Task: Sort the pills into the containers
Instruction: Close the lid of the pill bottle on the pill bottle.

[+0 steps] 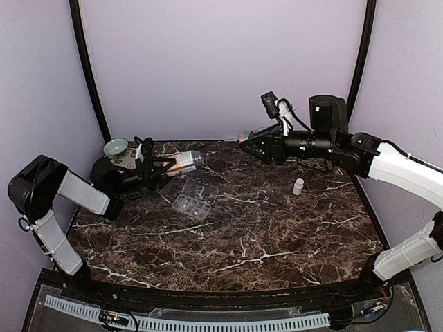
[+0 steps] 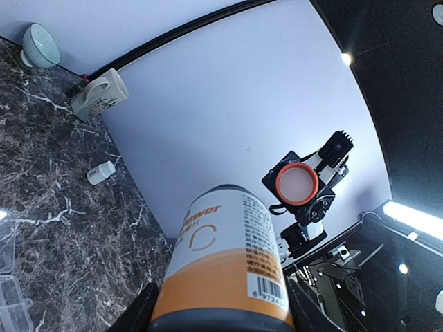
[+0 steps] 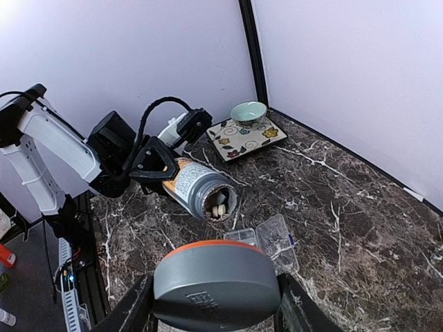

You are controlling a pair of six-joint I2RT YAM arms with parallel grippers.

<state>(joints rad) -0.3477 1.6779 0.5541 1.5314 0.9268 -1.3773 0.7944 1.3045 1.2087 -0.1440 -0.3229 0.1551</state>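
Note:
My left gripper [image 1: 165, 164] is shut on an open orange-and-white pill bottle [image 1: 183, 162], held on its side above the table with its mouth to the right. In the right wrist view the bottle [image 3: 195, 187] has pale pills [image 3: 219, 207] at its mouth. My right gripper [image 1: 246, 137] is shut on the bottle's grey, orange-rimmed cap [image 3: 216, 282], raised at the back centre. The clear organizer box [image 1: 194, 197] lies open on the table below the bottle's mouth; it also shows in the right wrist view [image 3: 274, 241]. The left wrist view shows the bottle [image 2: 223, 256] and the cap [image 2: 297, 183].
A small white bottle [image 1: 298, 186] stands right of centre. A teal bowl [image 1: 115, 146] sits on a patterned plate [image 3: 248, 136] at the back left. A mug [image 2: 100, 97] and another bowl [image 2: 38, 45] stand by the wall in the left wrist view.

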